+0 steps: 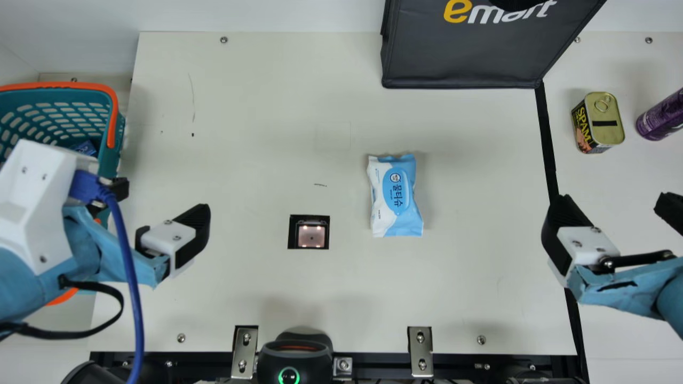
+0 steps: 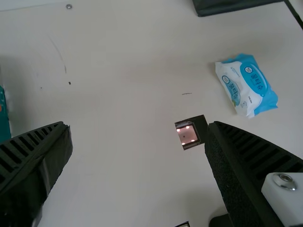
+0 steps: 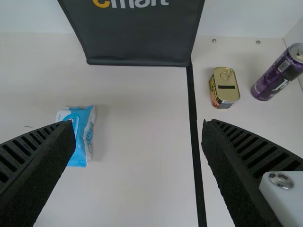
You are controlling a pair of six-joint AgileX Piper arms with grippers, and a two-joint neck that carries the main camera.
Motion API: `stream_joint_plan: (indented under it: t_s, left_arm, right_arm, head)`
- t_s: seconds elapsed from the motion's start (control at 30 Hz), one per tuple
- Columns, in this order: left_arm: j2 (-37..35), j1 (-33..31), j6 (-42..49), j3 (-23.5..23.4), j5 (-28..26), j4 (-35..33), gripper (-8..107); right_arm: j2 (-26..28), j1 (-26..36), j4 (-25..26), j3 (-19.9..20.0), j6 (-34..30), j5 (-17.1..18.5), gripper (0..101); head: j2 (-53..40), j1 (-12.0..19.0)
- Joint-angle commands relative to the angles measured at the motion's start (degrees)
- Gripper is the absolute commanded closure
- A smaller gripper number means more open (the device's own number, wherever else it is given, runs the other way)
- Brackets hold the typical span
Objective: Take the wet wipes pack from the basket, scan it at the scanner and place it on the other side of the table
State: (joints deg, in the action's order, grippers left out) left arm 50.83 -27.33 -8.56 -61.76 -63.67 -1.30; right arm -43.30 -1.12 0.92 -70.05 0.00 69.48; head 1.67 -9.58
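Lying flat on the cream table (image 1: 256, 160), the wet wipes pack (image 1: 395, 197) sat between the scanner's square window (image 1: 311, 236) and the black line (image 1: 545, 133), apart from both. The left gripper (image 1: 160, 205), near the basket (image 1: 109, 154), had its two fingers spread with nothing between them; the right gripper (image 1: 613, 208) was likewise open and empty over the black line. Beyond that line a gold-topped tin (image 1: 605, 125) stood near a purple can (image 1: 660, 117). Something blue (image 1: 85, 148) lay in the basket, perhaps a packet, though the arm crowded the view there.
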Motion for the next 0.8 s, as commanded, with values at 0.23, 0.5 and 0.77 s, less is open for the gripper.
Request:
stream_joint_plan:
  t_s: [0.23,0.5,0.77]
  left_arm:
    - [0.0,0.0,0.0,0.0,0.0,0.0,9]
    - [0.0,0.0,0.0,0.0,0.0,0.0,9]
    - [0.0,0.0,0.0,0.0,0.0,0.0,9]
  right_arm:
    - [-8.1,-4.27,-0.49,-1.47,-3.36,-0.58,6]
    - [-16.98,-3.64,-6.56,-2.77,-11.39,0.15,6]
    - [-25.58,-5.24,-9.24,-3.21,-14.25,0.22,6]
  head:
    - [-0.09,1.66]
    - [-0.09,1.66]
    - [-0.09,1.66]
